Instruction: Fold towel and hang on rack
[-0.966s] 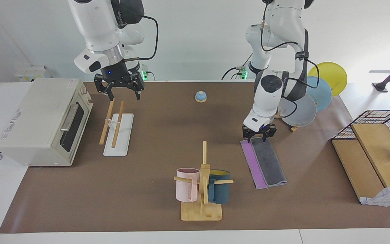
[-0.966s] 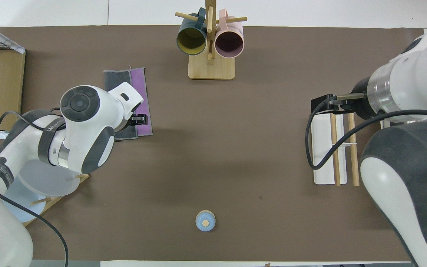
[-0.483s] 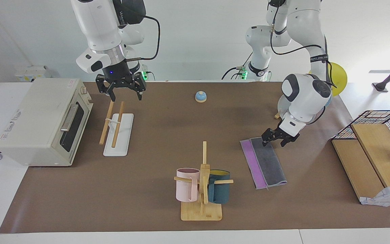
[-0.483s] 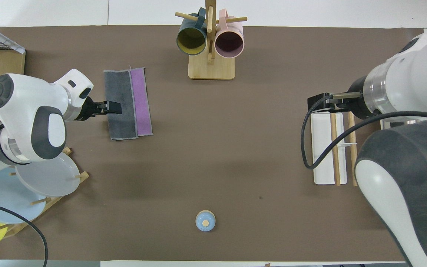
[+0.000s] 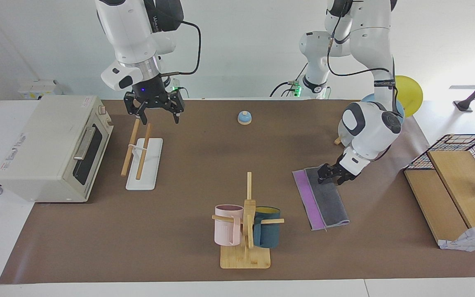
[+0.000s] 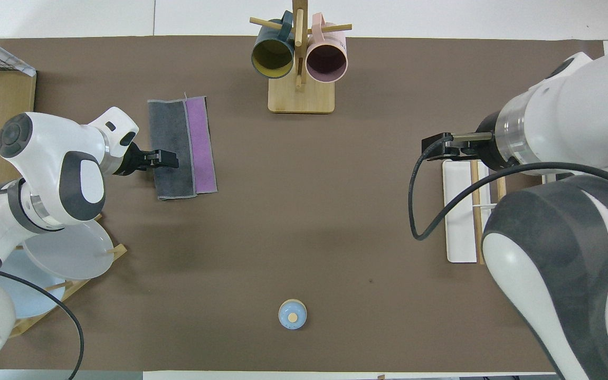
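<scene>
Towel lies part-folded; left gripper, jaws spread, is at its robot-side grey edge. Right gripper, wide, hovers over rack. Risk: pinching one layer undoes fold.

Towel: dark grey face, bright purple strip along one long edge. Rack: light wooden rods, white base. Table cover: plain brown. Mug stand: light wood; one mug pale pink, other mug dark teal with yellow inside. Bell: light blue, tan knob. Oven: cream-white, dark glass door. Plates: yellow, light blue, pale grey. Basket: black wire grid.
</scene>
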